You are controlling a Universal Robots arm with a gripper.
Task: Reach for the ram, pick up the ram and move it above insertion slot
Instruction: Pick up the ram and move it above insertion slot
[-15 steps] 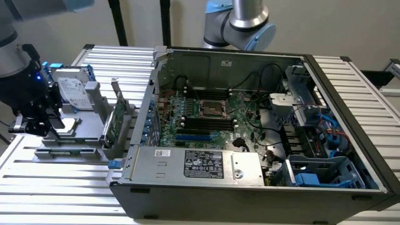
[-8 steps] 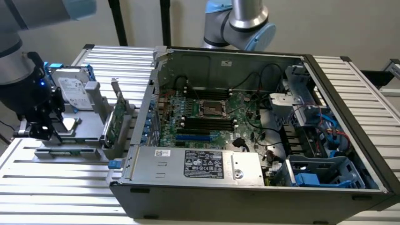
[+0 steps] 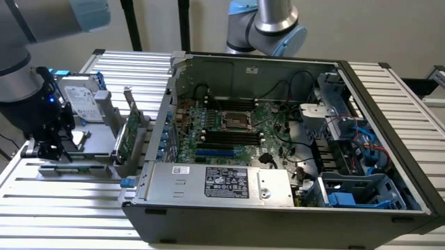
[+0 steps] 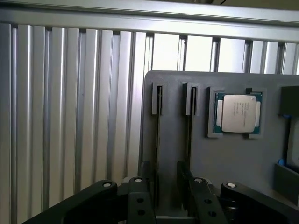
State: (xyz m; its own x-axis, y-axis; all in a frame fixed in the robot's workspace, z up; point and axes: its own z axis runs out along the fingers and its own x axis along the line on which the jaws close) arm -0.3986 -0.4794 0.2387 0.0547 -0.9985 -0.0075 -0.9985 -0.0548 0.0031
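My gripper (image 4: 166,184) hangs open over a grey holder plate (image 4: 233,158), with its two black fingers (image 4: 140,191) spread apart. Two narrow slots in the plate each hold a thin dark strip seen edge-on. The nearer strip, which I take for the ram (image 4: 158,140), runs down between my fingers and nothing touches it. In the exterior view the gripper (image 3: 50,151) sits low over the holder (image 3: 73,169) at that view's left. The long black insertion slots (image 3: 233,136) lie on the motherboard inside the open computer case.
A processor chip (image 4: 238,113) rests in a pocket beside the two slots. A silver hard drive (image 3: 78,96) and a wide green expansion card (image 3: 129,133) stand upright between gripper and case. The case wall (image 3: 163,120), power supply (image 3: 219,182) and cables (image 3: 361,140) crowd the motherboard.
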